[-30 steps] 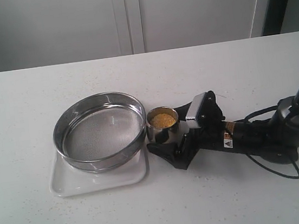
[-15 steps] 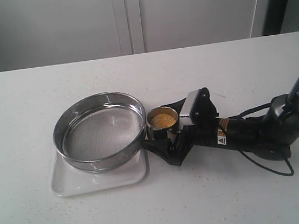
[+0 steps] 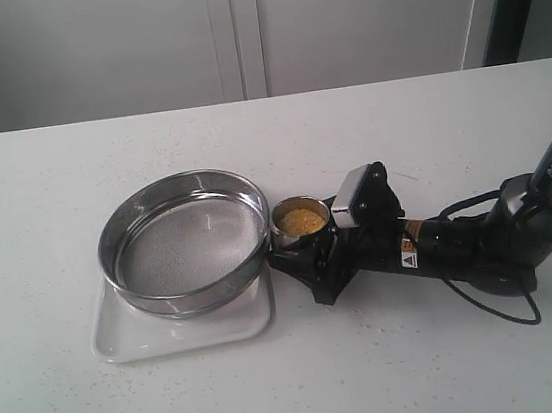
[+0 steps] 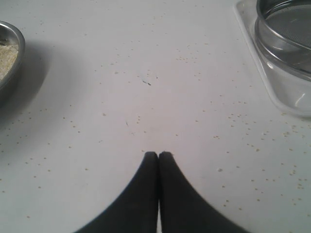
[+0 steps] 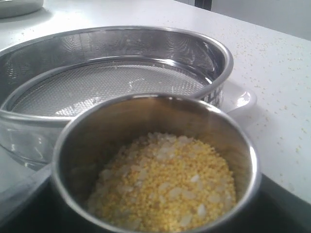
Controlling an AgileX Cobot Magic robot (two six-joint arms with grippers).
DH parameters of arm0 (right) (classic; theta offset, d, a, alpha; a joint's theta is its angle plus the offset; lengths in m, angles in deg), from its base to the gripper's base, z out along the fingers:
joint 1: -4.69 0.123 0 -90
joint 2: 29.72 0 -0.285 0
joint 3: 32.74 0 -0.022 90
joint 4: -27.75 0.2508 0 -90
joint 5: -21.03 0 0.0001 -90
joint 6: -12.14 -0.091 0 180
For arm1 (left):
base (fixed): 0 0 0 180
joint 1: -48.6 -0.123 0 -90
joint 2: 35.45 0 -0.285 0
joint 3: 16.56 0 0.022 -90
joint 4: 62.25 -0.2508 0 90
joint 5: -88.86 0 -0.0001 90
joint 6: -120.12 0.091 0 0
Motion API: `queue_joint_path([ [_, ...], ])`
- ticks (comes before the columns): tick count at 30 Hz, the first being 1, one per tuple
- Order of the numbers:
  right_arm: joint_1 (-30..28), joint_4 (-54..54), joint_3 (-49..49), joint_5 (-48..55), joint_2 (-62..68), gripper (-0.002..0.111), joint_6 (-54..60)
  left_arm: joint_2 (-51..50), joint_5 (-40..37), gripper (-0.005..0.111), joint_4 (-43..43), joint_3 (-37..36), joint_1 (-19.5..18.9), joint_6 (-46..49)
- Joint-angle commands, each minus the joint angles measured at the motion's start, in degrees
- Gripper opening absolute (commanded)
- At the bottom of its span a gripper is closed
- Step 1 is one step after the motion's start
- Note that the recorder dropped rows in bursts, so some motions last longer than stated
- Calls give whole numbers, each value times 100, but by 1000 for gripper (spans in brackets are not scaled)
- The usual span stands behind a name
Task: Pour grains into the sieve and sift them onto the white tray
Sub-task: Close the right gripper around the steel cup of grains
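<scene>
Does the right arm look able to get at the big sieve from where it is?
Probably yes. The right gripper sits around the steel cup, which stands right beside the sieve on the white tray, with nothing between them. It would only need to clear the sieve's rim.

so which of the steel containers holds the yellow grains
The small round steel cup in the right gripper; the wide steel mesh sieve beside it, on the flat white tray, is empty.

sieve (image 3: 182, 243) on white tray (image 3: 171, 338); cup (image 3: 281, 239) holding grains (image 3: 301, 221) at right, perhaps touching.
</scene>
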Motion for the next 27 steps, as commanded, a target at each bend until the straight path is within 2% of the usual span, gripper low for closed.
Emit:
queue_joint_path([
  [1,9,-9,-8,42,3,14,-145,23,-47,0,35,-50,1,-1],
  [11,-2,5,-8,42,3,0,-296,23,-47,0,35,-50,1,-1],
  [27,-2,-35,2,164,-188,0,-436,23,-47,0,35,-50,1,-1],
])
